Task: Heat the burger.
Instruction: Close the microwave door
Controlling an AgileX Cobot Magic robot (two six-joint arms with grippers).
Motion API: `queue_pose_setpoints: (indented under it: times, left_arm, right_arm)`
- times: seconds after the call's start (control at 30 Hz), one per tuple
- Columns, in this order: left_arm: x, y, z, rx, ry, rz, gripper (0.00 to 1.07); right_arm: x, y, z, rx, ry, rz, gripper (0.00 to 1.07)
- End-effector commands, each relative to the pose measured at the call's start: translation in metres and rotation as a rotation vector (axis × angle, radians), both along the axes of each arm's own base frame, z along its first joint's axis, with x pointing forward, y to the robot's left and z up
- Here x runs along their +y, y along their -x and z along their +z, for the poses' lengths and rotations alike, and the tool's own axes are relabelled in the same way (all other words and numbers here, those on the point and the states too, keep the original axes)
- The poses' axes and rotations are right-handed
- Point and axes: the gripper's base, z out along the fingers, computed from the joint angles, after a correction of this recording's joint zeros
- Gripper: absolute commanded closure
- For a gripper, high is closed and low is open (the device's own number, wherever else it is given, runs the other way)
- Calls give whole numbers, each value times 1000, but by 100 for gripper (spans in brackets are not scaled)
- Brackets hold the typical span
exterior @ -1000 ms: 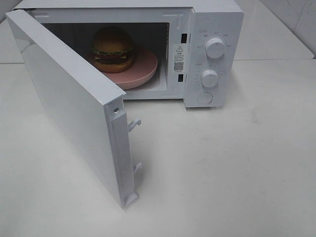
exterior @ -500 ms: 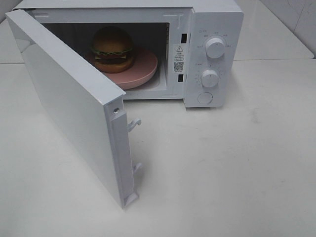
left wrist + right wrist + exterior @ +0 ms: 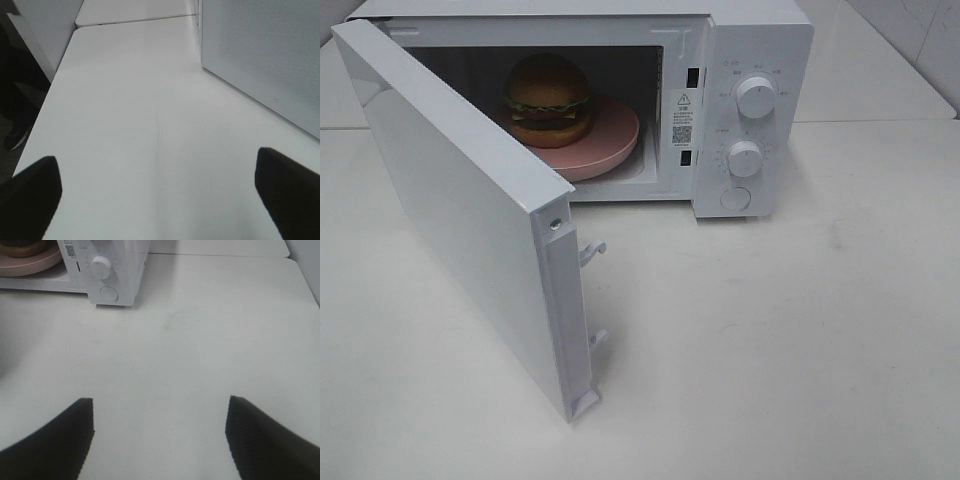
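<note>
The burger (image 3: 548, 98) sits on a pink plate (image 3: 616, 142) inside the microwave (image 3: 752, 50), door (image 3: 460, 200) open. The left end effector (image 3: 159, 200) and right end effector (image 3: 161, 437) are spread apart, empty, over the desk (image 3: 770, 330).

No word or number can be read with certainty. A small white sticker (image 3: 681, 115) is seen on the front frame of the microwave (image 3: 760, 60), just beside the cavity opening. A warning triangle is printed at its top, a few lines of fine print follow (too small to be read), and a QR code is placed below them. Tiny scale markings are set around the upper knob (image 3: 756, 97) and the lower knob (image 3: 744, 158), but their characters cannot be made out.
</note>
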Motion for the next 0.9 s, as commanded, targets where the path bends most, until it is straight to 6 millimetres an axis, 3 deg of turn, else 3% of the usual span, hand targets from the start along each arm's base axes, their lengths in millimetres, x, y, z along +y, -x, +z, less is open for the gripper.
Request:
queue_pose_setpoints:
  times: [0.03, 0.9]
  left_arm:
    - [0, 2, 0, -22, 2, -5, 9]
    - [0, 2, 0, -22, 2, -5, 9]
  right_arm:
    - [0, 4, 0, -42, 10, 9, 35]
    - [0, 4, 0, -42, 10, 9, 35]
